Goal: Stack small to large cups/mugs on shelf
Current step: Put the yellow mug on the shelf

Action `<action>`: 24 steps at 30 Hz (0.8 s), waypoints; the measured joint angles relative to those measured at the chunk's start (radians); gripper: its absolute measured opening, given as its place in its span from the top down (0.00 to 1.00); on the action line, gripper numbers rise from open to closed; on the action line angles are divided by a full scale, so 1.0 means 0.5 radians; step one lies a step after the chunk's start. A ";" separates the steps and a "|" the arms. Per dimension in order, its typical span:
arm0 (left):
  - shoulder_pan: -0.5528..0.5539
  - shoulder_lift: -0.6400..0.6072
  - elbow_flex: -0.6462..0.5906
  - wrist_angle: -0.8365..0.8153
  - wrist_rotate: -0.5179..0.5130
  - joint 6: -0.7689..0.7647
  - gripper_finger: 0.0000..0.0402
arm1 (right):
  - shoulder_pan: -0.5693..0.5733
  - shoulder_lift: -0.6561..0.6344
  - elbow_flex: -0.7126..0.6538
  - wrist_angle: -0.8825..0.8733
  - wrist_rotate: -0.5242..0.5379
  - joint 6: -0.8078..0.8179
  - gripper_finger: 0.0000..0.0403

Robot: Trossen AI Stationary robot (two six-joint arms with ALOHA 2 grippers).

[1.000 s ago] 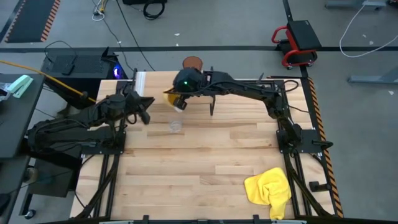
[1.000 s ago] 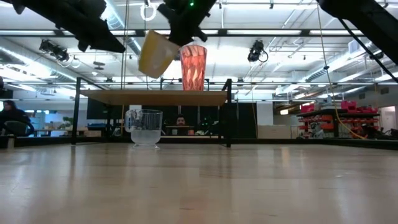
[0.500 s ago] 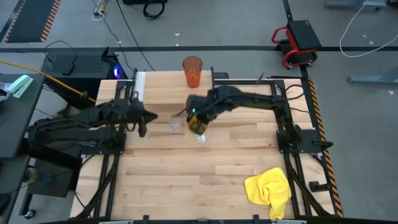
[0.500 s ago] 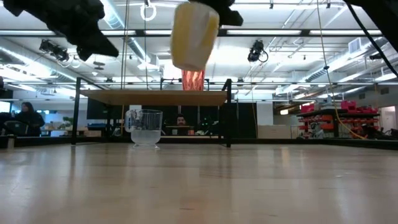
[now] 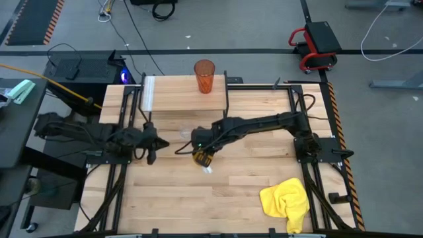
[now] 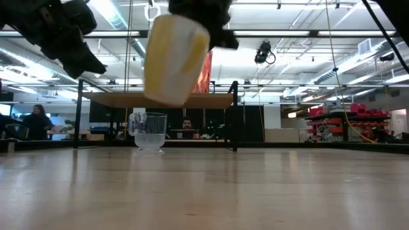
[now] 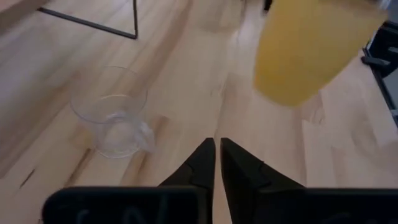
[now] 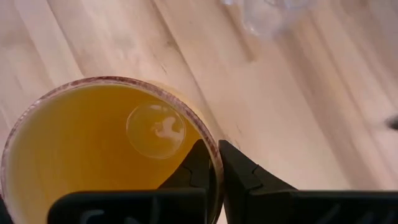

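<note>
Above the surface [image 5: 231, 192] centre, the right gripper [image 8: 214, 168] clamps the mug [image 8: 106, 155] rim; glass [image 7: 112, 118] at its ten o'clock, tumbler [image 5: 204, 76] on the shelf [image 5: 178, 99]; left gripper [image 7: 217, 162] together.

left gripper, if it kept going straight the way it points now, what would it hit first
Probably the yellow mug held up by the right gripper, which lies just ahead of the left gripper. The clear glass sits off to one side. Depth is uncertain.

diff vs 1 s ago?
The right hand, shut on the yellow mug, carried it from beside the shelf out over the table, past the clear glass. The left hand drew back and closed, empty. Glass, ribbed tumbler on the shelf and yellow cloth unchanged.
</note>
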 joint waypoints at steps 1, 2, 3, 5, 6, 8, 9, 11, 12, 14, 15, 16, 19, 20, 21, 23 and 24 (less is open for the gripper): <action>-0.064 0.002 0.000 0.001 -0.049 -0.027 0.93 | 0.000 0.002 -0.050 0.072 -0.002 0.001 0.96; -0.130 0.012 0.000 0.003 -0.099 -0.050 0.93 | 0.000 0.002 -0.095 0.091 -0.005 0.000 0.96; -0.198 0.028 0.000 0.003 -0.157 -0.078 0.94 | -0.005 0.002 -0.135 0.083 -0.005 -0.002 0.96; -0.327 0.062 0.000 0.003 -0.299 -0.132 0.94 | -0.016 0.002 -0.190 0.111 0.005 -0.001 0.96; -0.393 0.090 0.000 0.014 -0.373 -0.160 0.94 | -0.024 0.002 -0.212 0.152 0.008 0.000 0.96; -0.508 0.164 0.001 0.064 -0.486 -0.210 0.93 | -0.047 0.001 -0.247 0.226 0.016 -0.003 0.96; -0.562 0.212 0.001 0.097 -0.509 -0.234 0.93 | -0.059 0.001 -0.255 0.254 0.017 -0.013 0.96; -0.661 0.324 0.001 0.221 -0.554 -0.246 0.92 | -0.080 0.001 -0.257 0.295 0.023 -0.046 0.96; -0.707 0.386 0.002 0.284 -0.596 -0.247 0.92 | -0.092 0.001 -0.256 0.316 0.024 -0.063 0.96; -0.787 0.498 0.002 0.353 -0.718 -0.248 0.91 | -0.112 0.000 -0.253 0.360 0.028 -0.070 0.96; -0.818 0.560 0.002 0.386 -0.774 -0.253 0.92 | -0.119 0.000 -0.252 0.360 0.027 -0.071 0.96; -0.838 0.617 0.002 0.402 -0.822 -0.284 0.92 | -0.125 0.000 -0.252 0.344 0.027 -0.073 0.96; -0.879 0.793 0.002 0.467 -0.906 -0.363 0.93 | -0.136 0.009 -0.252 0.344 0.018 -0.097 0.96; -0.887 0.849 0.002 0.497 -0.932 -0.380 0.93 | -0.136 0.014 -0.252 0.347 0.013 -0.107 0.95; -0.894 0.902 0.002 0.527 -0.957 -0.389 0.92 | -0.136 0.019 -0.252 0.335 0.013 -0.109 0.95; -0.899 0.989 0.002 0.621 -0.986 -0.384 0.92 | -0.131 0.022 -0.282 0.340 0.006 -0.121 0.95; -0.899 1.020 0.002 0.665 -0.992 -0.365 0.91 | -0.131 0.030 -0.286 0.344 0.006 -0.122 0.95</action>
